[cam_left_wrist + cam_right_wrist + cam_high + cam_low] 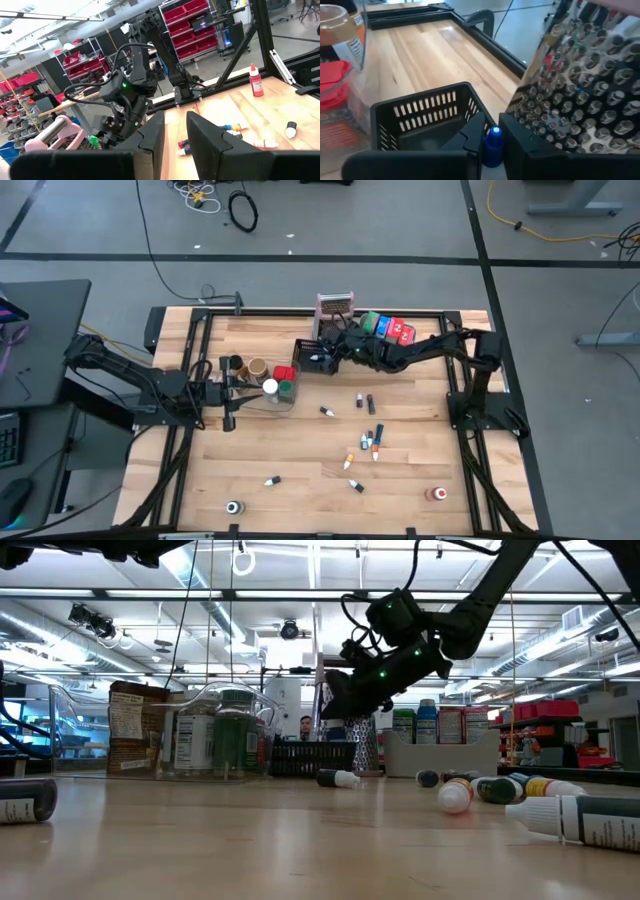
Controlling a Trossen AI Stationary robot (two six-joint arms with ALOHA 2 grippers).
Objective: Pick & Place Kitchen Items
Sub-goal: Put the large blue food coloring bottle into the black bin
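One blue-capped bottle point(493, 146) pinched in right gripper point(490, 137) over black basket point(420, 112), near table's far edge. Grater point(590, 75) just beside; may snag. Left gripper point(175, 132) narrowly parted, empty.

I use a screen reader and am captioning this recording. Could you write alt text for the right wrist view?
The right gripper holds a small blue-capped bottle between its dark fingers, just above a black mesh basket on the wooden table. A silvery box grater stands close beside it.

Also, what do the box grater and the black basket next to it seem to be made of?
The box grater looks like shiny metal: silvery, reflective, with punched holes. The black basket looks like matte moulded plastic, with slotted walls, though painted metal is possible. The right gripper holds a blue-capped bottle over the basket.
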